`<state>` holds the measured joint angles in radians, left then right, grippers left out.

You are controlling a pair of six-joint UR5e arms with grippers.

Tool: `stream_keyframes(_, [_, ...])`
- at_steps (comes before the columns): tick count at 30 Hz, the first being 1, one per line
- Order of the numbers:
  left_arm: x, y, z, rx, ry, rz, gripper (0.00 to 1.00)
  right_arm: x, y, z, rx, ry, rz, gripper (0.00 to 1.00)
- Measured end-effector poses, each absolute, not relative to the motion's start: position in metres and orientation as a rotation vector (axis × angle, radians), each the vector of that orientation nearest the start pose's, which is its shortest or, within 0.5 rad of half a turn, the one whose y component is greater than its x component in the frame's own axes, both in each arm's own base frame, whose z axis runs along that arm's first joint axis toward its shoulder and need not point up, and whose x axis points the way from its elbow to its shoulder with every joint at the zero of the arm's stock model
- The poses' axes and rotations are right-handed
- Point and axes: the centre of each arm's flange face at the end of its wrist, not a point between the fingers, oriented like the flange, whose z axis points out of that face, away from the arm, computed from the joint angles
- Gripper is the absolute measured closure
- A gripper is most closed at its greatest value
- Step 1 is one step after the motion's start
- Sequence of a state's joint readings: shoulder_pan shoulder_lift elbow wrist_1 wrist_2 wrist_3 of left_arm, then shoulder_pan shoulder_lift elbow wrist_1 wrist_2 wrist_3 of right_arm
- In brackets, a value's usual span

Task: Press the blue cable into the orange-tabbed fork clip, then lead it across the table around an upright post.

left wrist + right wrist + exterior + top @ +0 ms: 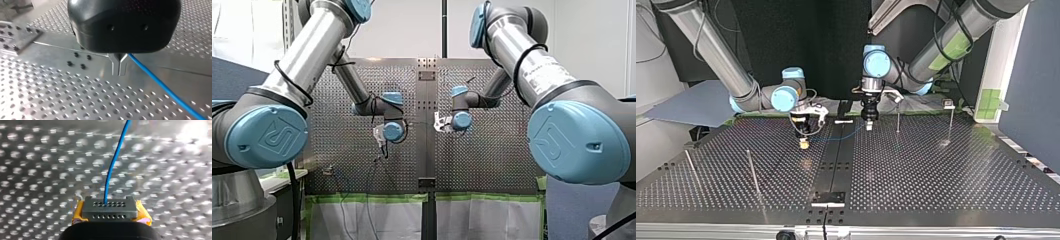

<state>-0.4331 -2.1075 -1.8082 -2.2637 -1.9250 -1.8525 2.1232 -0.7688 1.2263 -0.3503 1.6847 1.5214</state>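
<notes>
Left gripper (119, 74); blue cable (162, 86) half-hidden

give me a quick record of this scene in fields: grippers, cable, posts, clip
left gripper: metal fingers, shut on the blue cable
right gripper: yellow pads, shut on the same cable
cable run: spans between both grippers over the perforated table
upright posts: several stand on the table, none with cable around it
orange-tabbed fork clip: cannot make out in any view
</notes>
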Motion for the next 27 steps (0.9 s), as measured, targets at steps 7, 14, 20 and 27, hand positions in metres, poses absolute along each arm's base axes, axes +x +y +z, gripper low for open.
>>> stream_keyframes(7, [0.499, -0.345, 0.199, -0.188, 1.425, -0.354, 1.00, 0.498, -0.564, 0.218, 1.597, -0.940, 1.454, 1.00])
stream_keyframes(14, [0.500, -0.346, 0.216, -0.198, 1.403, -0.377, 1.00, 0.499, -0.558, 0.252, 1.563, -0.917, 1.488, 1.00])
stream_keyframes(20, [0.510, -0.352, 0.233, -0.205, 1.399, -0.395, 1.00, 0.498, -0.552, 0.282, 1.536, -0.901, 1.512, 1.00])
stream_keyframes(27, [0.517, -0.356, 0.244, -0.219, 1.406, -0.412, 1.00, 0.499, -0.543, 0.309, 1.512, -0.883, 1.538, 1.00])
